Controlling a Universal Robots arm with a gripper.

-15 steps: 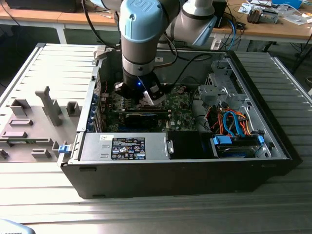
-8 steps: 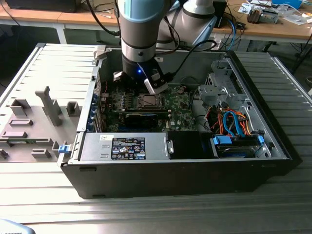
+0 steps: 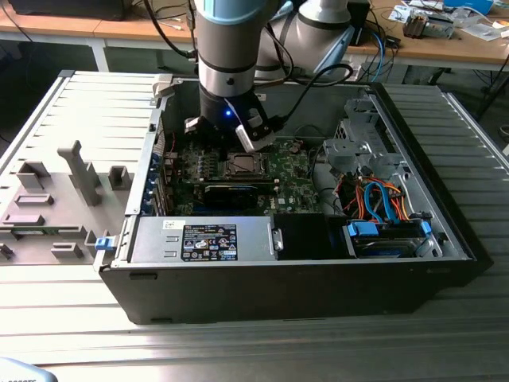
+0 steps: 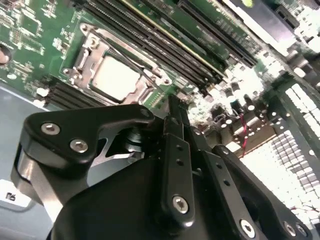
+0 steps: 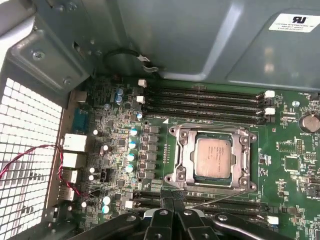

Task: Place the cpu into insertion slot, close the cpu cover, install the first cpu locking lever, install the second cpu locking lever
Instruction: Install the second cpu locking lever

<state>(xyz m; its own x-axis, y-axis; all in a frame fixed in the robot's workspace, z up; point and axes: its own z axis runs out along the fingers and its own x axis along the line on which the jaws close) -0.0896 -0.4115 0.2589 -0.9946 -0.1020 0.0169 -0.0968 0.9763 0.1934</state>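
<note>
Silver-grey square cpu sat in the dark metal-rimmed insertion slot, silvery framed cpu cover down around it; black gripper hovered near, fingers pressed together, empty; thin, stiff, fragile lever wire likely needed hooking at its end.

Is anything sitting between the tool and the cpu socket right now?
Nothing visible. In the first wrist view the tool sits just off the socket's edge, with bare board and a thin wire lever between them. The cpu already lies in the slot with the cover down around it.
</note>
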